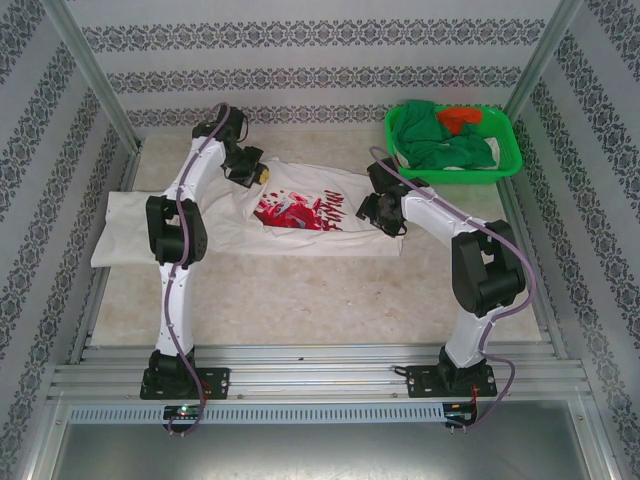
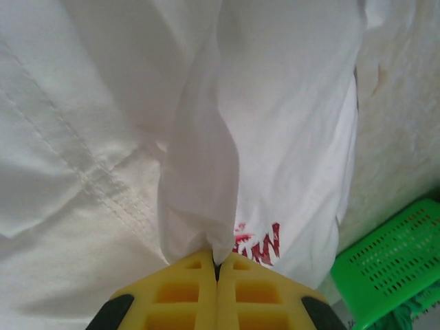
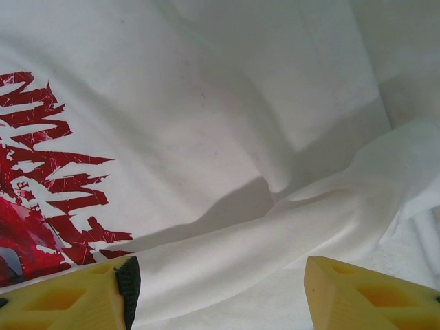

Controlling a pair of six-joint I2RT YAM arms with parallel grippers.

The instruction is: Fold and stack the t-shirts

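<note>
Folding looks barely begun to me. On the pale speckled surface (image 1: 300,300), the white cotton t-shirt with the red splash graphic (image 1: 300,238) lies spread between my arms, creased, with no clean fold in it. A plain white shirt (image 1: 125,230) lies flat at its left, touching it; I see no stack. The green plastic basket (image 1: 508,140) holding green cloth sits far right, out of the way. My left hand (image 2: 216,265) is pressed together, pinching a ridge of the graphic shirt. My right hand (image 3: 220,295) hangs spread over a fold, gripping nothing.
</note>
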